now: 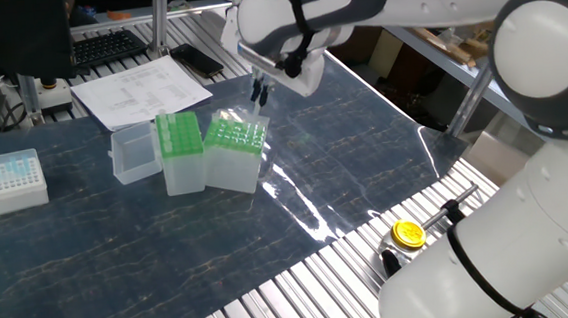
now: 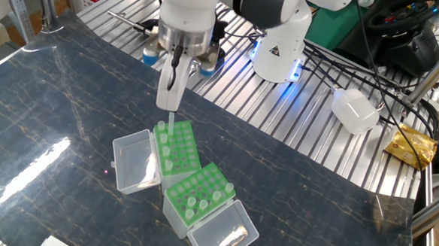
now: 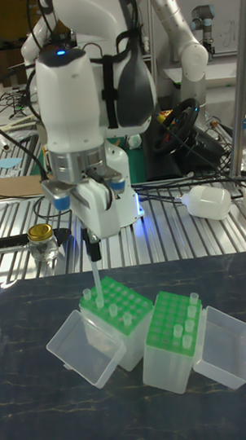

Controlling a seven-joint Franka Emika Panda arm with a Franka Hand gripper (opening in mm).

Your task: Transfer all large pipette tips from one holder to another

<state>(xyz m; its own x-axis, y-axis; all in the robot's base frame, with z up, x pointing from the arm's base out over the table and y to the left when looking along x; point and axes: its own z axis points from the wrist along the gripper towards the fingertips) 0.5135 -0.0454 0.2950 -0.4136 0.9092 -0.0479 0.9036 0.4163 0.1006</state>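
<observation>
The bench (image 2: 70,100) is dark blue-grey, veined like marble. Below the fingers (image 2: 169,98), both boxes (image 2: 177,147) (image 2: 198,193) have bright green tops over translucent whitish walls.

Dark marbled tabletop (image 1: 170,247) on ribbed aluminium frame (image 2: 294,134), cluttered lab behind.

We see a dark, marbled blue table top (image 1: 170,247) with a glossy sheen, framed on its far and near sides by ribbed aluminium rails (image 2: 294,134). Taking the narrower green-topped box (image 1: 180,151) as our landmark, the wider box with the green grid top (image 1: 234,154) stands touching it on the side toward the robot base. A clear open lid (image 1: 133,151) lies against the landmark's other side. Well apart from it, near the table's edge, sits a white box of pale-blue tips (image 1: 7,182). Behind the landmark lie printed paper sheets (image 1: 139,89).
</observation>
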